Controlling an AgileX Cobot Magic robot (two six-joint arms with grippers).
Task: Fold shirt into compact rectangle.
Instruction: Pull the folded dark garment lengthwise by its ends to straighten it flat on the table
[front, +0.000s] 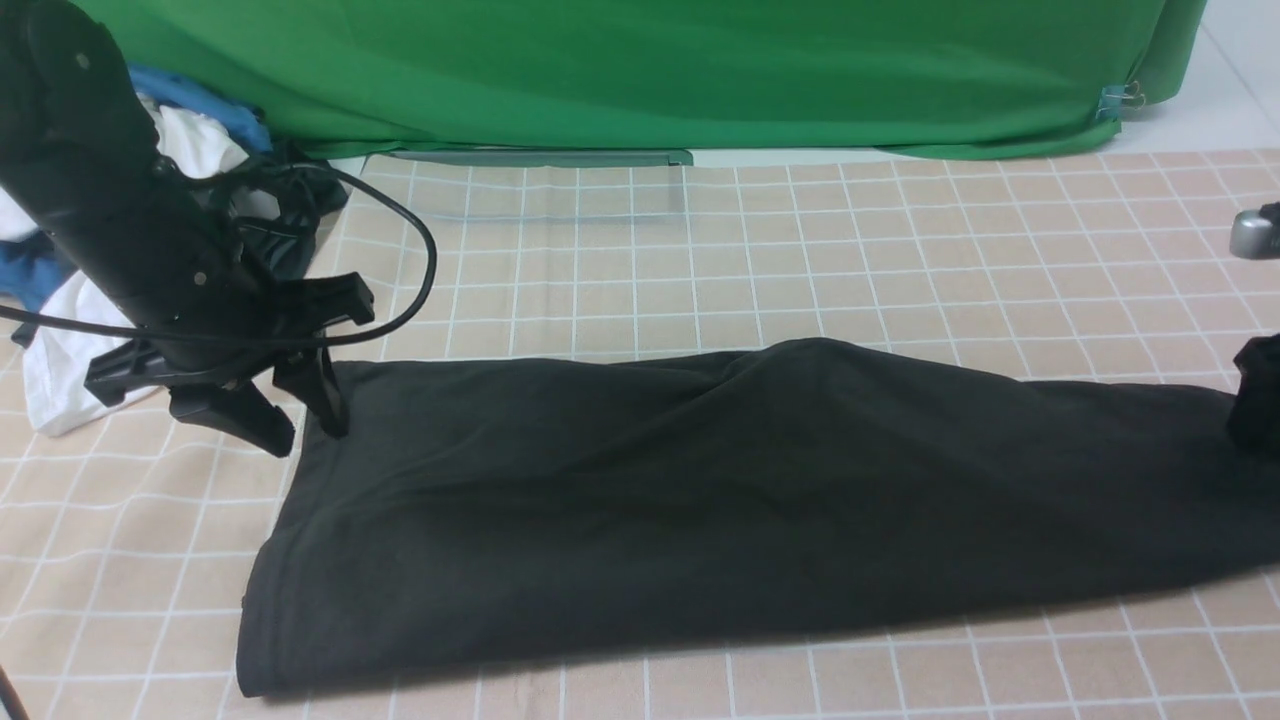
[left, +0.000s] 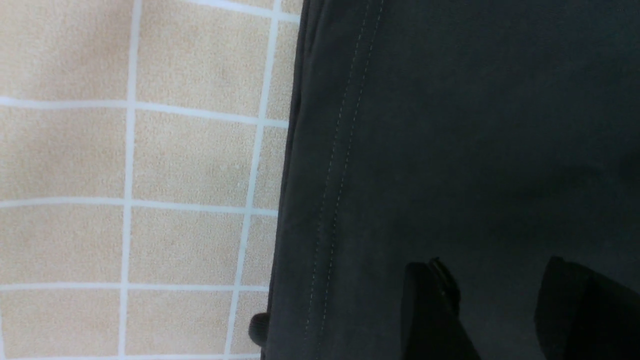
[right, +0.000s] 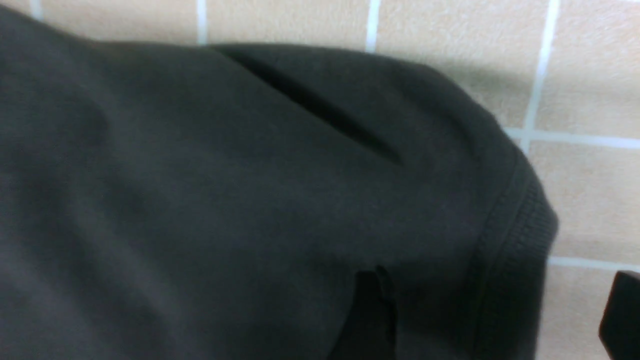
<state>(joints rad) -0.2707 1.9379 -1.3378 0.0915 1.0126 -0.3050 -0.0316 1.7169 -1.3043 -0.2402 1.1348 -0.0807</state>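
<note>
The shirt (front: 720, 500) lies folded lengthwise as a long band on the checked cloth (front: 800, 250). The left gripper (front: 290, 415), at its far-left hem corner, and the right gripper (right: 495, 315), at its collar end, stand open and empty, presumably having released the fold.

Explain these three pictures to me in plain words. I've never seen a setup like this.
This is a two-armed robot folding laundry. The wide picture looks forward from between its arms. The other two come from cameras on each wrist, looking down past the claws.

A large black cotton T-shirt, folded into a long band, lies on a beige cloth with a white grid. A green backdrop hangs behind, and a heap of blue, white and dark clothes sits at the far left.

The left claw stands open over the shirt's far left corner. The right claw is open too, straddling the ribbed edge at the right end. Neither holds anything.
</note>
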